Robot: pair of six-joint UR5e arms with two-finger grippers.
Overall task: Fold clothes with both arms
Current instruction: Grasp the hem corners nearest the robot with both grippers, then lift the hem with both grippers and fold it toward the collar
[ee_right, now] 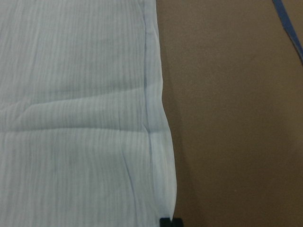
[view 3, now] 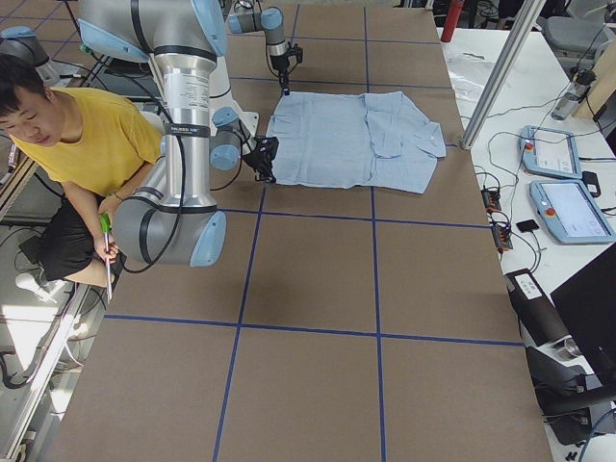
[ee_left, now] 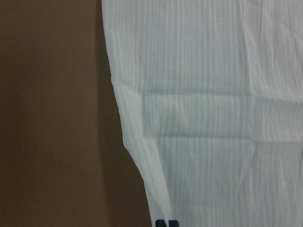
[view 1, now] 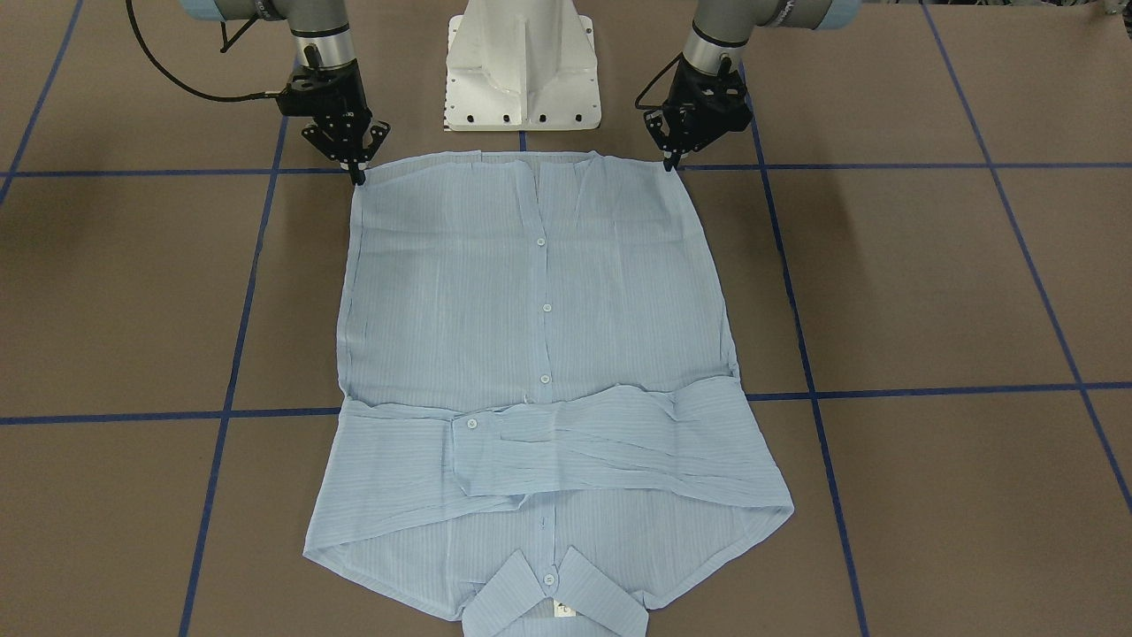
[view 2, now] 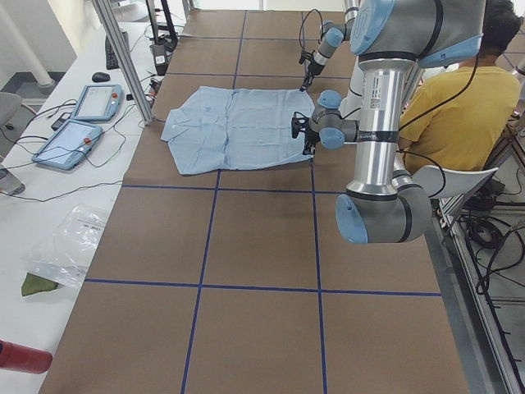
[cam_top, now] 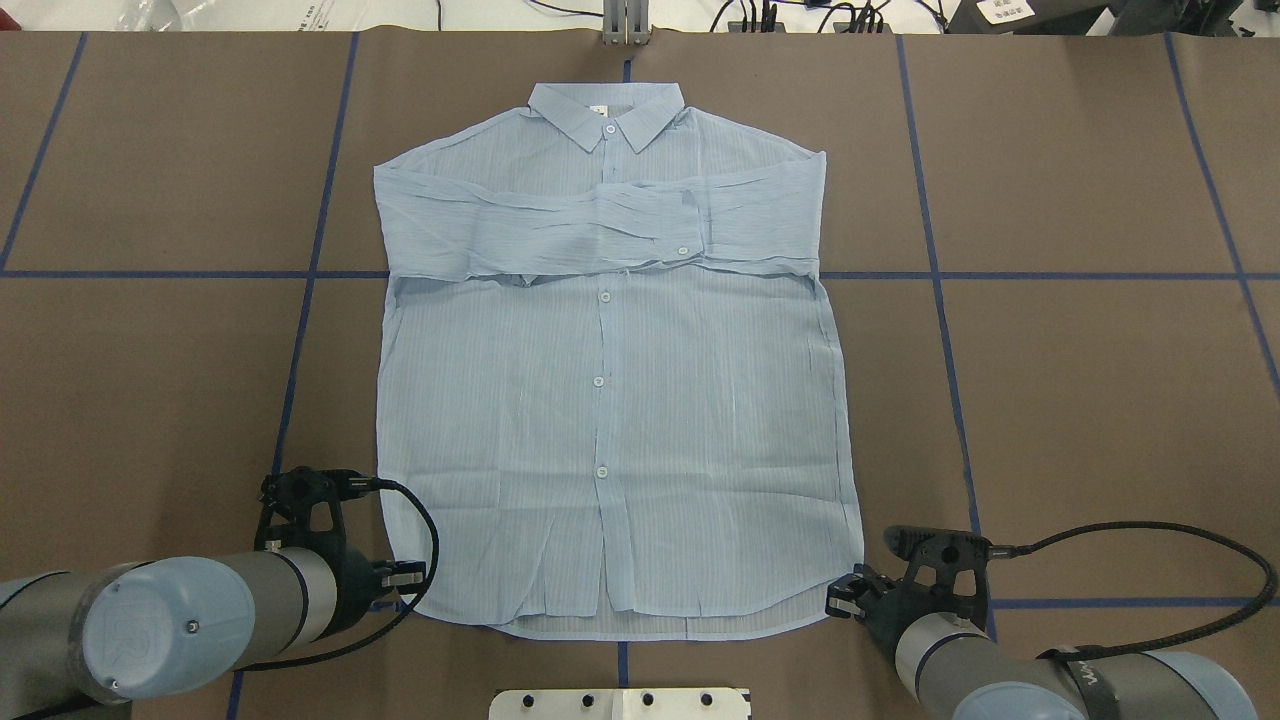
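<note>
Brown table (view 1: 929,292), marked into large squares by blue tape lines (view 1: 884,166); white pedestal base (view 1: 522,75) at the robot's edge.

Item 1: shirt (view 1: 539,292), light blue, finely striped, crinkled. It lies flat and front-up in the middle of the table and is buttoned down the placket with small white buttons (view 1: 546,307). The hem (view 1: 522,157) is towards the robot and the collar (view 1: 553,597) is on the far side. Both sleeves (view 1: 575,442) are folded across the chest, one overlapping the other, with a cuff button showing.

Item 2: left gripper (view 1: 674,162), pointing down at the hem corner on the robot's left. The jaws are drawn together to a point on the cloth edge (in the left wrist view the shirt's side edge runs straight into the closed tips). The corner lies low against the table.

Item 3: right gripper (view 1: 358,174), likewise at the opposite hem corner. The jaws are closed on the fabric edge, and the right wrist view shows the same meeting of edge and tips.

Item 4: left arm (cam_top: 200,610) and right arm (cam_top: 1000,670), silver-grey with light-blue caps. Each reaches in low from its own side of the base.

Surroundings: a person in a yellow top (view 2: 459,115) sits behind the robot. Two handheld control tablets (view 2: 78,123) rest on a white side bench.
</note>
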